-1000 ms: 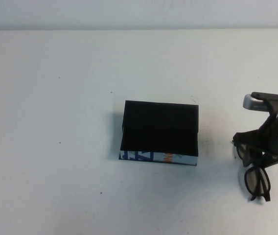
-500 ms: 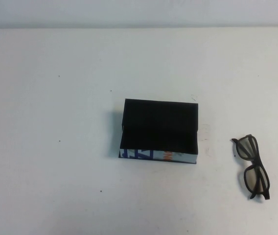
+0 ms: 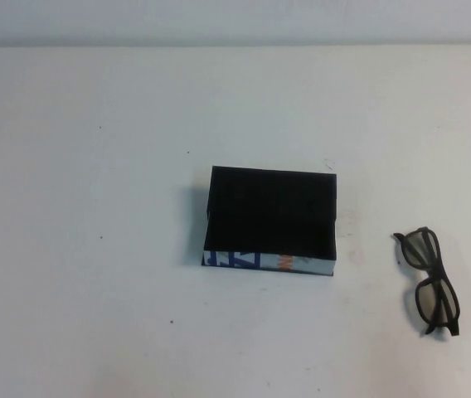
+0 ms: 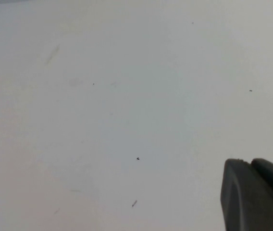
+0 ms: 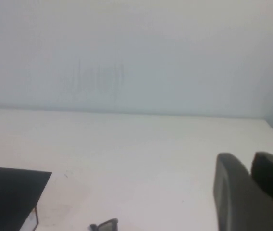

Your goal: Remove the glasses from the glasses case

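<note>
The left gripper [image 4: 256, 195] hung over bare table [image 3: 94, 207], its fingers pressed together on nothing. At table centre the case [image 3: 270, 222] lay open, its black interior empty, its white printed side toward the robot. Right of it, well apart, the glasses [image 3: 431, 280] rested on the table. The right gripper [image 5: 252, 190] was raised above the table, fingers nearly closed, empty.

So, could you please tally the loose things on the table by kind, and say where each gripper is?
Glasses: 1, the glasses lying on the table, right of the case and apart from it.
Cases: 1, the glasses case.
Total: 2.
The left gripper and the right gripper show only in their wrist views, holding nothing.
</note>
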Robot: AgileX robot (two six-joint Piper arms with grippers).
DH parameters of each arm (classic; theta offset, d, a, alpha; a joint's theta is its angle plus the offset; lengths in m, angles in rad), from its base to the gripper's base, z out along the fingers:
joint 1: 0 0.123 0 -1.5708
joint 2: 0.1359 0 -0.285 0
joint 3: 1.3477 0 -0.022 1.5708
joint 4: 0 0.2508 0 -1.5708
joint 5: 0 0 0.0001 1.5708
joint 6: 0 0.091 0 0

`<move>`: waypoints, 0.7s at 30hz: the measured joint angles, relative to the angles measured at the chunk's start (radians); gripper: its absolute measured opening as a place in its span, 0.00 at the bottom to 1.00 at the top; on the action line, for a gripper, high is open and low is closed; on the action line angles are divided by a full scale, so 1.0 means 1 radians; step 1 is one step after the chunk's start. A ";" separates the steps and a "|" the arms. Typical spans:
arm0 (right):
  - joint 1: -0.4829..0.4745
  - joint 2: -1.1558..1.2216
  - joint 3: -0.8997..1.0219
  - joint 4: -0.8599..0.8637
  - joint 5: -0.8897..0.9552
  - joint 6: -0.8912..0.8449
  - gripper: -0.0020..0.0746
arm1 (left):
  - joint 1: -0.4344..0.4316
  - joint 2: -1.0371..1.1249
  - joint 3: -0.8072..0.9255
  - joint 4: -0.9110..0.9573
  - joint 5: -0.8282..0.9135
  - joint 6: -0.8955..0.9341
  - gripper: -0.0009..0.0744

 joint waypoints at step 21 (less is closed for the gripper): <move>-0.070 0.002 0.366 0.376 -0.210 0.023 0.01 | 0.000 0.000 0.000 0.000 0.000 0.000 0.01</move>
